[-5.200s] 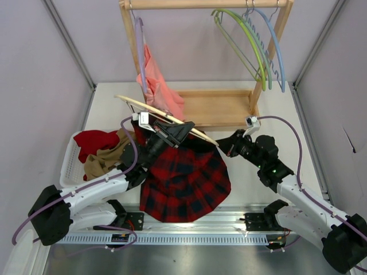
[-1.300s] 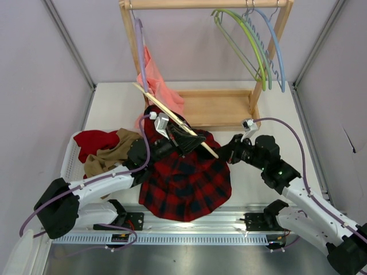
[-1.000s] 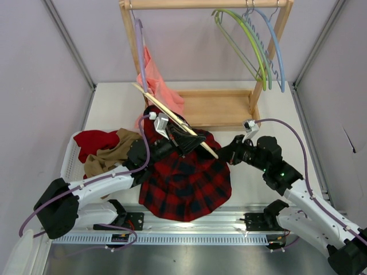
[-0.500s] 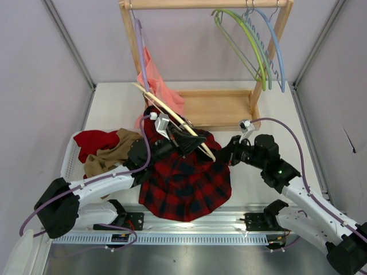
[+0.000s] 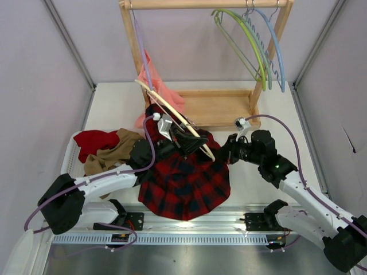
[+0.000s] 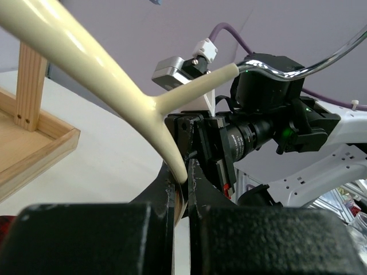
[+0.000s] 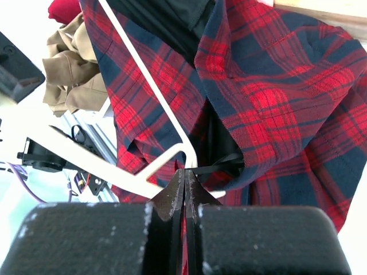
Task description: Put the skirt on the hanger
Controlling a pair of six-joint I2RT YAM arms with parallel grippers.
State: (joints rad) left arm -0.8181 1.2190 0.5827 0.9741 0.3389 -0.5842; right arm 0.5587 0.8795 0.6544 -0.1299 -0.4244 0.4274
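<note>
The red and black plaid skirt (image 5: 183,183) lies bunched on the table between the arms, its upper part lifted toward the hanger. The cream hanger (image 5: 166,112) slants from the rack's left post down to the skirt's top. My left gripper (image 5: 186,143) is shut on the hanger's lower arm; in the left wrist view the hanger (image 6: 114,74) runs up from the left gripper (image 6: 182,180) and its metal hook (image 6: 309,63) curves off right. My right gripper (image 5: 225,153) is shut on the skirt (image 7: 275,86) at a thin black loop by the waist, right against the hanger (image 7: 143,74) at the right gripper (image 7: 184,172).
A wooden rack (image 5: 218,109) stands behind, carrying a salmon garment (image 5: 156,83) on a lilac hanger (image 5: 139,46) and green and blue hangers (image 5: 258,46). A white basket (image 5: 69,166) at the left holds red and tan cloths (image 5: 106,152).
The left gripper has turned the hanger and lowered it slightly. The right gripper has shifted a little back toward me with the skirt's edge. Both stay shut.
</note>
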